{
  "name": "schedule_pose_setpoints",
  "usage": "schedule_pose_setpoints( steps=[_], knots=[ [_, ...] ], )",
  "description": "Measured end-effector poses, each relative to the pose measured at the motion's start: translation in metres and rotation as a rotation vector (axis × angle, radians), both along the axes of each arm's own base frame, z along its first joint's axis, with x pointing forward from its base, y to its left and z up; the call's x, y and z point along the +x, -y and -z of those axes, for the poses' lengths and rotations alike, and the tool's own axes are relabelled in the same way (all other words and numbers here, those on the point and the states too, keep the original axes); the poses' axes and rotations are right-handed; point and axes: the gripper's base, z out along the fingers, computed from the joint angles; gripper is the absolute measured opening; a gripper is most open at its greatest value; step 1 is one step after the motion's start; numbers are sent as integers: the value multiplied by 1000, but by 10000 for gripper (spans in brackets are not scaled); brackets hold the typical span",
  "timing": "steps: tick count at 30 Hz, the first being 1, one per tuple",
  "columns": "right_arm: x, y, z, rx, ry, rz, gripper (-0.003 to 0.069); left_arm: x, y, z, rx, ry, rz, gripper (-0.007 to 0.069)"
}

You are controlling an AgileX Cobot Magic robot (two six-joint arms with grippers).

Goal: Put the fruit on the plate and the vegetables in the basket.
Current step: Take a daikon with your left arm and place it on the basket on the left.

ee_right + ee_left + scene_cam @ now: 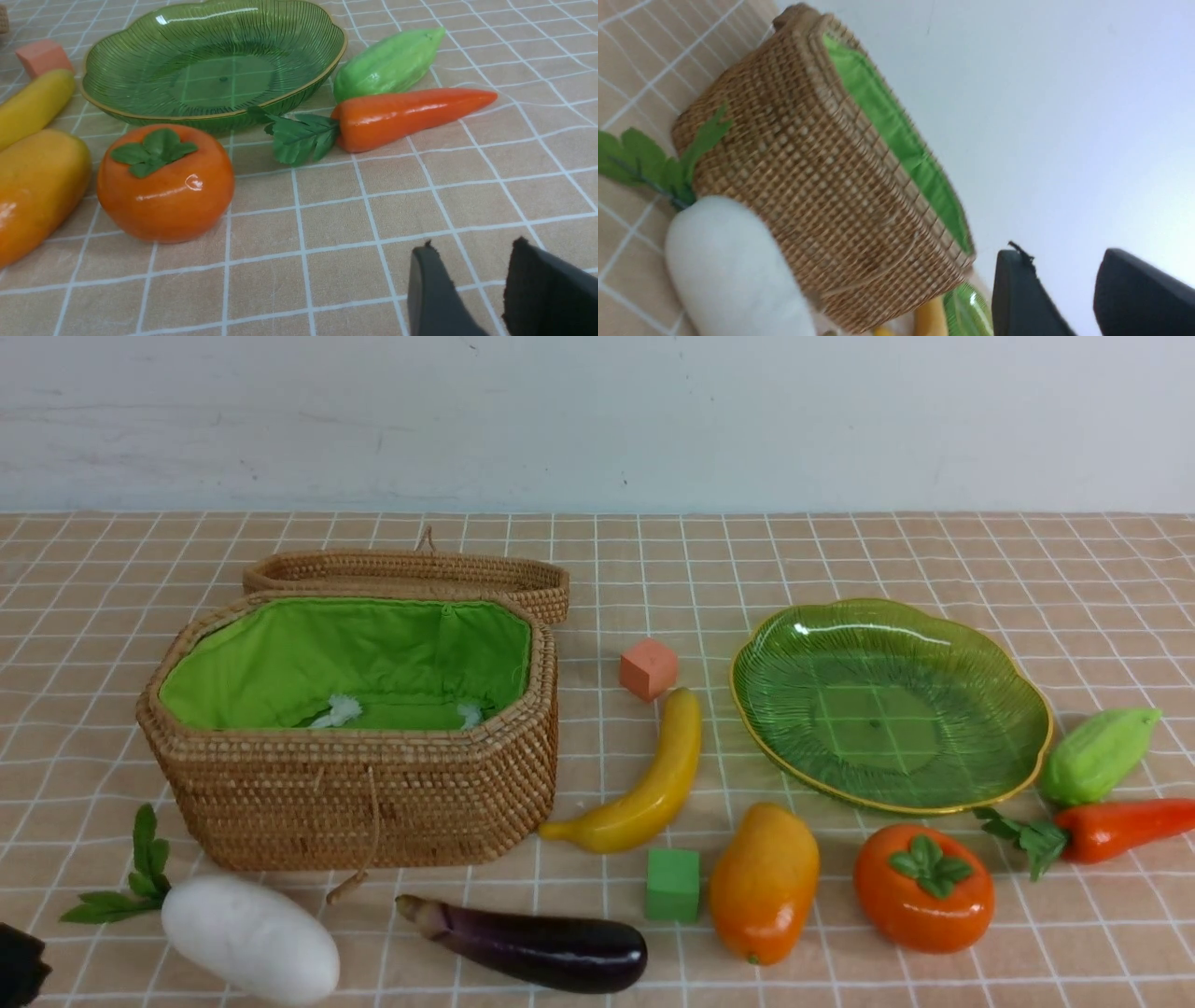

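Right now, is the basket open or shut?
Open. The basket has its lid folded back behind it, and the green lining shows from above.

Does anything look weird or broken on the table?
Nothing looks broken or spilled. The odd ones are two small blocks among the toy food: a salmon cube by the tip of the banana, a green cube beside the mango.

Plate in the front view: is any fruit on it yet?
No, the plate holds nothing; the banana, mango and persimmon all lie on the tablecloth beside it.
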Motion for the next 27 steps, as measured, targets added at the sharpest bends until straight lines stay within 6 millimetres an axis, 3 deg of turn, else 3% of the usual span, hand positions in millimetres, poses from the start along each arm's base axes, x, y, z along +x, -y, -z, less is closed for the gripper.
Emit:
schedule_pose_setpoints(
  steps=[5,8,14,15,16,17,18,19,20,23,27],
  knots=[
    [0,0,0,0,0,0,244,-5,5,-20,52,-8,61,137],
    [0,0,0,-1,0,0,244,-5,16,-51,290,-110,179,-3],
    [1,0,-1,21,16,3,244,9,31,-76,739,-414,506,-13],
    [1,0,-1,29,19,3,244,9,31,-76,739,-414,506,-13],
    [2,-3,-2,154,53,12,244,13,34,-81,825,-484,609,-13],
    [2,-3,-2,164,53,12,244,14,35,-82,831,-489,617,-13],
    [3,-6,-6,355,104,28,244,20,36,-84,860,-518,657,-13],
    [3,-6,-6,355,104,28,244,21,36,-84,861,-520,659,-13],
    [4,-7,-11,534,155,43,244,26,37,-85,868,-532,671,-13],
    [4,-8,-17,727,212,59,244,34,38,-83,909,-542,705,-13],
    [3,-11,-20,839,190,48,231,45,40,-76,969,-561,760,-13]
  ],
)
